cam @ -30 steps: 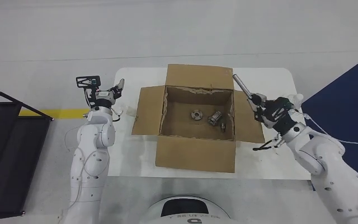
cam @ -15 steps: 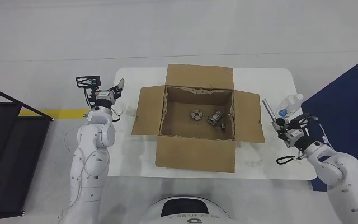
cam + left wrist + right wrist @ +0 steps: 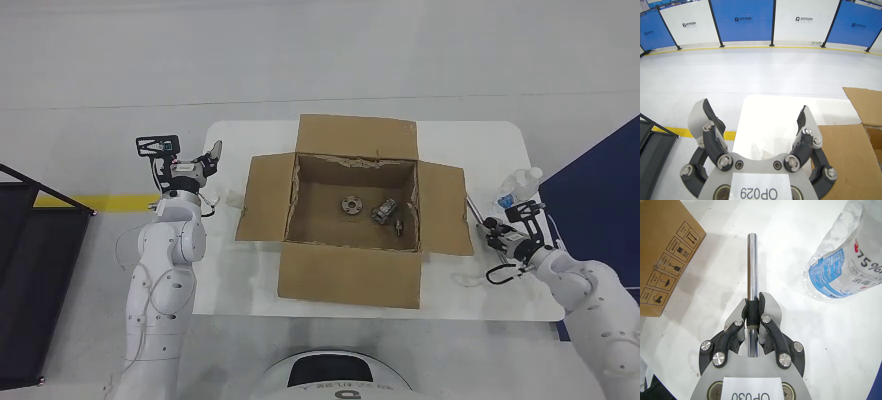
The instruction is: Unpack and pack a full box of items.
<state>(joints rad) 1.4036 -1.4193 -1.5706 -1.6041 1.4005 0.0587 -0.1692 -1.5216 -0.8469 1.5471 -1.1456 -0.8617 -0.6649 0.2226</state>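
An open cardboard box (image 3: 355,210) stands mid-table with its flaps (image 3: 445,208) spread; three small metal parts (image 3: 351,205) (image 3: 386,212) lie on its floor. My right gripper (image 3: 753,301) (image 3: 490,230) is shut on a shiny metal rod (image 3: 752,266) (image 3: 475,213), held low over the white table (image 3: 480,290) to the right of the box, beside a clear plastic bottle (image 3: 840,262) (image 3: 515,187). My left gripper (image 3: 755,113) (image 3: 205,160) hangs open and holds nothing at the table's left edge, next to the box's left flap (image 3: 844,151).
A crumpled clear wrapper (image 3: 757,150) lies on the table under the left gripper. A black rack (image 3: 25,270) stands on the floor to the left. Bare table (image 3: 240,270) lies left of and in front of the box.
The right arm carried the rod from above the box's right flap outward and down to the table's right side near the bottle. The left arm stayed still.
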